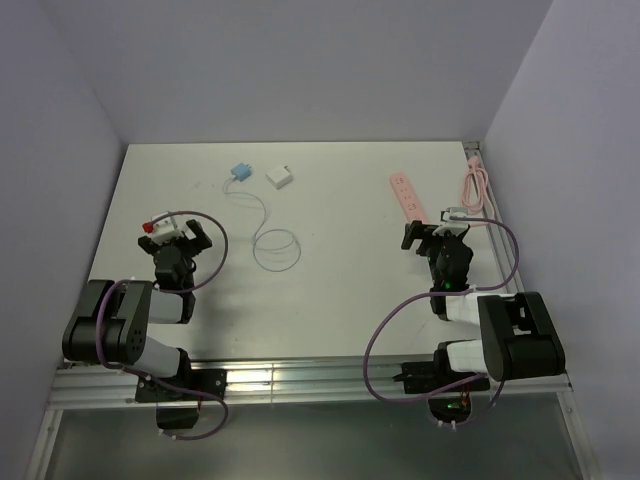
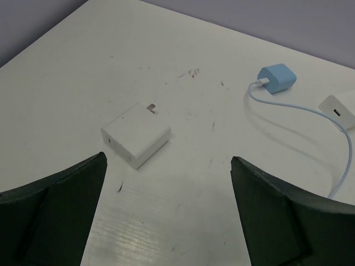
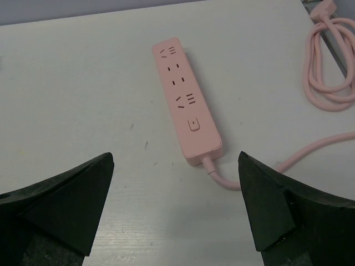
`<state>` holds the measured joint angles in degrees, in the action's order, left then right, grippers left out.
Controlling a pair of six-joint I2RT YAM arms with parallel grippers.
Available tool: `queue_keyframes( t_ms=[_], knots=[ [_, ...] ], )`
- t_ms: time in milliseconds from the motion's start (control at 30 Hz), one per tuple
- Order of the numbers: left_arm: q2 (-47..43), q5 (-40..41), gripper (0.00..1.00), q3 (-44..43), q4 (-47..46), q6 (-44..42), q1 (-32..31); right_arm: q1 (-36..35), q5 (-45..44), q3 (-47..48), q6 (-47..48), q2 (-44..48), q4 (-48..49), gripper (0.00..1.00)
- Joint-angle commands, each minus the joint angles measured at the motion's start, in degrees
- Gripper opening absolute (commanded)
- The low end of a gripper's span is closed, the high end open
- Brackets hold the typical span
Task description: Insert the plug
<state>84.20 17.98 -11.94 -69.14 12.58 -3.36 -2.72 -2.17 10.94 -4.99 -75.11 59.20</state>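
Observation:
A pink power strip (image 1: pixel 408 197) lies flat at the right of the table, sockets up; in the right wrist view it (image 3: pixel 184 100) is just ahead of my right gripper (image 3: pixel 175 157). That gripper (image 1: pixel 435 236) is open and empty. A white plug adapter block (image 2: pixel 136 136) lies just ahead and left of my left gripper (image 2: pixel 167 160), which is open and empty (image 1: pixel 176 238). A blue charger (image 1: pixel 241 171) with a thin pale cable (image 1: pixel 277 245) and a small white charger (image 1: pixel 279 176) lie at the far middle.
The strip's pink cord is coiled (image 1: pixel 478 190) at the right table edge by a metal rail. Grey walls close in the table on the left, back and right. The blue charger (image 2: pixel 277 78) and the white charger (image 2: pixel 339 108) also show in the left wrist view.

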Motion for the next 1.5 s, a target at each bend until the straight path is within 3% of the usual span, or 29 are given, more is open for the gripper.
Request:
queue_keyframes(
  t_ms=[0, 367, 467, 567, 667, 700, 867, 967, 1100, 1167, 1200, 1233, 1300, 1467],
  knots=[
    [-0.62, 0.92, 1.0, -1.33, -2.22, -1.86, 0.1, 0.26, -1.17, 1.63, 1.22, 0.76, 3.73, 1.0],
    [-0.62, 1.01, 1.0, -1.24, -2.31, -1.86, 0.1, 0.17, -1.25, 1.72, 1.3, 0.76, 3.56, 1.0],
    [-0.62, 0.83, 1.0, -1.24, -2.31, -1.86, 0.1, -0.44, -4.83, 1.28, 1.3, 1.45, 4.35, 1.0],
    [-0.62, 0.92, 0.99, -1.24, -2.31, -1.86, 0.1, -2.2, -12.75, 3.91, -0.19, 5.14, -3.28, 1.0],
    [-0.62, -0.22, 0.99, -1.59, -1.52, -1.24, 0.89, -2.73, -18.12, 9.78, -4.84, 7.61, -17.94, 1.0],
    [-0.62, -0.22, 0.99, -1.59, -1.52, -1.15, 0.98, -2.73, -18.82, 13.72, -5.72, 7.61, -26.16, 1.0],
    [-2.1, 0.82, 0.99, -0.45, -3.1, -1.42, 0.89, -2.38, -23.48, 23.42, -15.92, 3.4, -44.5, 1.0],
    [-8.32, 6.35, 0.99, -2.45, 3.46, -2.47, -1.81, -2.46, -21.12, 21.5, -14.43, 2.87, -43.65, 1.0],
    [-15.81, 17.07, 0.99, -8.34, 22.05, -1.96, -7.97, -2.38, -18.84, 24.3, -13.29, -0.46, -46.26, 1.0],
    [-21.5, 21.21, 1.0, -14.66, 35.42, 7.42, -10.08, -2.38, -18.04, 27.27, -12.94, -3.63, -49.25, 1.0],
    [-22.93, 22.18, 0.99, -16.95, 47.66, 17.29, -10.18, -2.29, -17.43, 28.6, -12.33, -6.16, -50.57, 1.0],
    [-24.08, 23.41, 1.0, -18.89, 52.75, 22.26, -10.18, -2.38, -16.99, 29.83, -12.15, -7.58, -51.8, 1.0],
    [-26.71, 21.41, 1.0, -22.33, 58.84, 29.23, -10.18, -2.38, -15.32, 34.13, -11.45, -11.87, -55.14, 1.0],
    [-39.97, 3.07, 0.99, -16.37, 50.7, 23.9, -10.36, -2.2, -13.91, 45.89, -6.98, -18.22, -62.79, 1.0]
  ],
)
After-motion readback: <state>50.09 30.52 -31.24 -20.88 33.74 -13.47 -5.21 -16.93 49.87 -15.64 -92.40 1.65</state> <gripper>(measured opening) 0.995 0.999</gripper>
